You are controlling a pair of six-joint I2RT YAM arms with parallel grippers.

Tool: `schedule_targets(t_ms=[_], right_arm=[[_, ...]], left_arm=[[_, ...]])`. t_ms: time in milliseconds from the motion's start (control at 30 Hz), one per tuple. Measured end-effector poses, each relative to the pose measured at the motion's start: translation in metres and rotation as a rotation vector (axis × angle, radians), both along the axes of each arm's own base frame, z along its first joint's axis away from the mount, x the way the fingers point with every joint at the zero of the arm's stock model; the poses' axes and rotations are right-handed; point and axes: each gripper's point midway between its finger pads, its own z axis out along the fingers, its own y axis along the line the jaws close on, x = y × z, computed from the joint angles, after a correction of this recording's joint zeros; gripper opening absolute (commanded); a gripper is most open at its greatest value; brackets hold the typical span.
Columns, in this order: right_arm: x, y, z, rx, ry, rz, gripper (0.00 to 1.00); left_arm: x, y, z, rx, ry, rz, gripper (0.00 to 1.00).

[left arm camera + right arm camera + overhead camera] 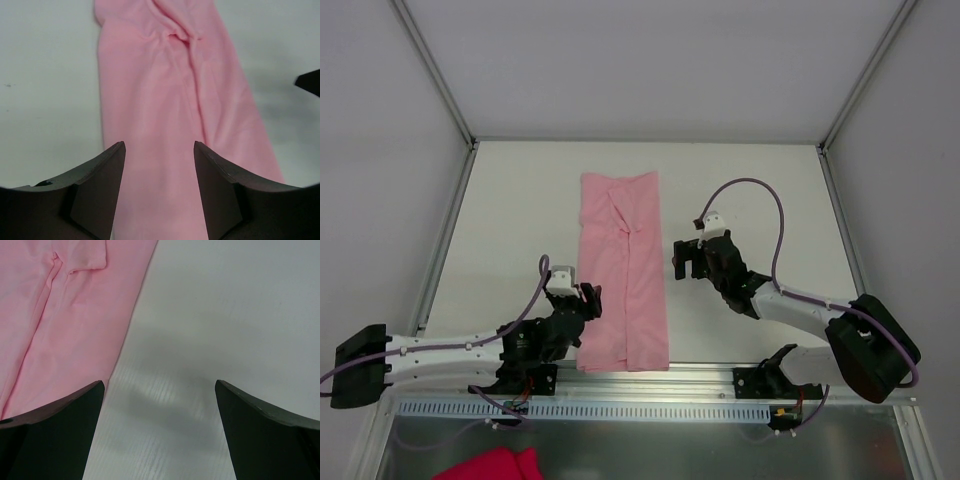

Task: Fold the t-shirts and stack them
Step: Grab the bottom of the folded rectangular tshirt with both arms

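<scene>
The pale pink t-shirt (623, 270) lies flat in the middle of the white table, folded into a long narrow strip that runs from far to near, with a crease and small bunch along its middle (170, 100). My left gripper (588, 298) sits at the strip's near left edge. Its jaws stand partly apart over the fabric (159, 145), with smooth pink cloth showing between them and nothing pinched. My right gripper (686, 262) is just right of the strip's middle, wide open over bare table (159, 385). The shirt's right edge (60, 315) lies left of it.
A deep magenta cloth (490, 466) lies below the table's near rail (650, 375). Metal frame posts and white walls close in the left, right and far sides. A dark tip of the right gripper (310, 82) shows at the left wrist view's right edge.
</scene>
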Motion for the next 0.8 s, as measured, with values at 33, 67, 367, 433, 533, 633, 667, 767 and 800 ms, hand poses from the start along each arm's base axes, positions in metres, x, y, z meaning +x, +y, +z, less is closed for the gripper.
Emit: schedule_targets(t_ms=[33, 67, 367, 433, 533, 633, 667, 767, 800], right_arm=[[0.0, 0.0, 0.0, 0.0, 0.0, 0.001, 1.0], [0.0, 0.0, 0.0, -0.002, -0.001, 0.002, 1.0], [-0.001, 0.004, -0.006, -0.003, 0.014, 0.024, 1.0], [-0.002, 0.005, -0.007, -0.002, 0.016, 0.028, 1.0], [-0.002, 0.006, -0.008, 0.003, 0.014, 0.033, 1.0], [-0.005, 0.004, -0.011, -0.001, 0.022, 0.036, 1.0], [-0.005, 0.004, -0.012, -0.001, 0.024, 0.037, 1.0], [-0.004, 0.005, -0.01, 0.004, 0.019, 0.04, 1.0], [-0.004, 0.006, -0.01, 0.006, 0.018, 0.041, 1.0]], left_arm=[[-0.005, -0.004, 0.007, 0.009, -0.007, -0.005, 0.58], [-0.01, -0.01, 0.015, 0.005, -0.009, -0.011, 0.58], [-0.054, -0.036, 0.074, 0.019, 0.021, -0.004, 0.58], [-0.063, -0.045, 0.083, 0.024, 0.036, 0.019, 0.56], [-0.073, -0.057, 0.083, 0.04, 0.044, 0.043, 0.56], [-0.076, -0.042, 0.077, 0.058, 0.054, 0.051, 0.49], [-0.078, -0.035, 0.077, 0.049, 0.06, 0.048, 0.45], [-0.085, -0.026, 0.084, 0.018, 0.086, 0.018, 0.42], [-0.088, -0.026, 0.085, 0.027, 0.093, 0.011, 0.42]])
